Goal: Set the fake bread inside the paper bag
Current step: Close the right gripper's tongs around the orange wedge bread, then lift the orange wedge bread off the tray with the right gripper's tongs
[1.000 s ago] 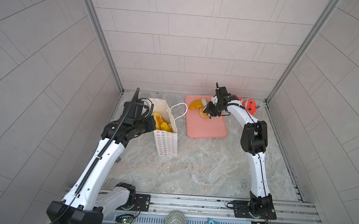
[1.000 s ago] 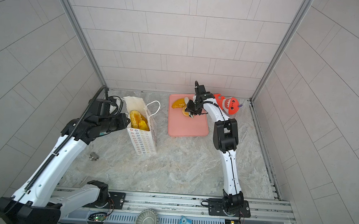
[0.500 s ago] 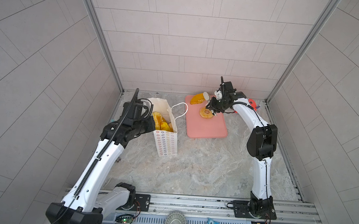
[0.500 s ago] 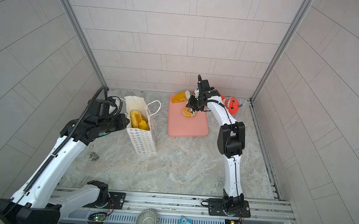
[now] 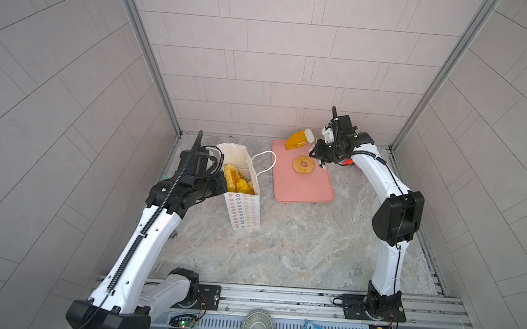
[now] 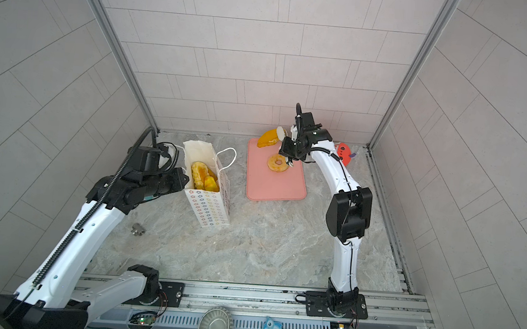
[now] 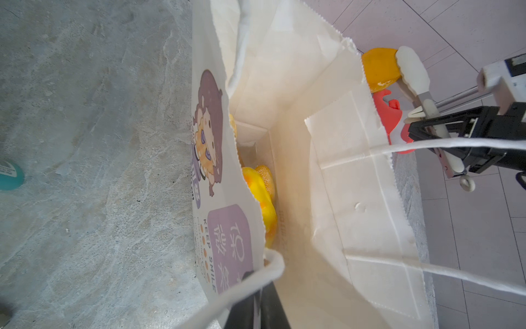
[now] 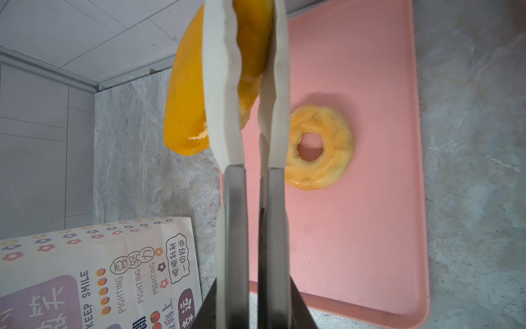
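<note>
Both top views: paper bag (image 5: 242,208) upright at left, left rim pinched by the clenched left gripper (image 5: 219,181), at least three fake bread pieces (image 5: 238,181) inside. One ring doughnut (image 5: 303,165) lies on the pink tray (image 5: 305,191) at right.

Left wrist view: at least two yellow pieces show inside the bag.

Right wrist view: tongs (image 8: 225,85), gripped by the clenched right gripper (image 5: 321,151), clamp one long loaf (image 8: 187,99) above the tray's far edge. Judged mostly done, two items left.

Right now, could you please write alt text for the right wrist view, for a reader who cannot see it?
White-tipped tongs pinch a long yellow loaf, held up near a pink tray. A ring doughnut lies flat on the tray, and the printed paper bag stands beside the tray.
</note>
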